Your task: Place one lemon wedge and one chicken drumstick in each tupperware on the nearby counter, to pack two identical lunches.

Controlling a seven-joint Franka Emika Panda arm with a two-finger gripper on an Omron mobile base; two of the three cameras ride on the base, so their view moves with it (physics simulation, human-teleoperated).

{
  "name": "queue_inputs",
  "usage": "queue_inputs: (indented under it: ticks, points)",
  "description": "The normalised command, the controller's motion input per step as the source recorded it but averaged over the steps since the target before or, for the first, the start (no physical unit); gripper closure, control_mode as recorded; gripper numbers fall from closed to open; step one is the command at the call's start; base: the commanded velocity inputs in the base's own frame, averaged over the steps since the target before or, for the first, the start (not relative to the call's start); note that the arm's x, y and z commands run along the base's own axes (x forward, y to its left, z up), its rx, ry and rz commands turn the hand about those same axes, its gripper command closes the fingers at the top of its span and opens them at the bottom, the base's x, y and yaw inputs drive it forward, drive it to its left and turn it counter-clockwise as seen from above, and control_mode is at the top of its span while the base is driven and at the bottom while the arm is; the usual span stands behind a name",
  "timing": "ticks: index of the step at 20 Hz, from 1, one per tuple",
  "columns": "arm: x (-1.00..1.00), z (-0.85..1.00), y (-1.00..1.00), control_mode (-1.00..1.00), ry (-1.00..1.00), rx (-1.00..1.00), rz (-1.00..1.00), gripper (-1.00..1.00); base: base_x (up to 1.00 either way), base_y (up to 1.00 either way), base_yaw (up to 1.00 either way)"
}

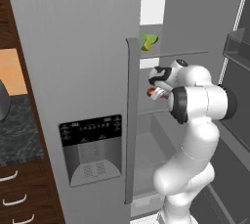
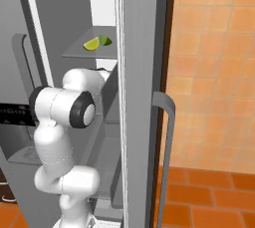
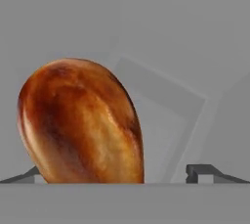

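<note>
I am reaching into the open fridge. An orange-brown chicken drumstick [image 3: 83, 120] looms close in the hand view, between my fingertips and nearer the left one. My gripper [image 3: 114, 174] is open, its jaws spread wide on either side of the drumstick without closing on it. In the left base view the gripper [image 1: 155, 89] sits at the middle shelf, with a bit of the drumstick [image 1: 150, 91] showing at it. Two lemon wedges [image 1: 149, 41] lie on the shelf above, and the right base view shows them [image 2: 94, 43] too. The counter [image 1: 14, 125] lies to the left. The tupperware are out of view.
The shut left fridge door with its dispenser [image 1: 90, 149] and tall handle [image 1: 131, 120] stands close beside my arm. The open right door [image 2: 139, 97] with its handle [image 2: 167, 137] hems in the other side. Dark wood drawers [image 1: 14, 201] sit under the counter.
</note>
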Motion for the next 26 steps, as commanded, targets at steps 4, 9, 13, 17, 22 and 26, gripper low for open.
queue_inputs:
  ticks: [4,9,13,17,22,26]
  points:
    - [-0.41,-0.97,0.03,-1.0,0.06,-0.15,0.09,1.0,0.0,0.0,0.0]
    - [-0.76,-0.77,0.03,-1.0,-0.18,-0.07,0.01,1.0,0.0,0.0,0.0]
    - [-1.0,-0.22,0.0,-1.0,-0.18,0.0,0.0,1.0,0.0,0.0,0.0]
    - [-1.0,0.24,0.06,-1.0,-0.01,0.0,0.0,1.0,0.0,0.0,0.0]
    - [-1.0,0.48,0.05,-1.0,0.0,0.0,-0.04,1.0,0.0,0.0,0.0]
    - [-1.0,0.49,0.0,-1.0,-0.02,0.0,-0.1,1.0,0.0,0.0,0.0]
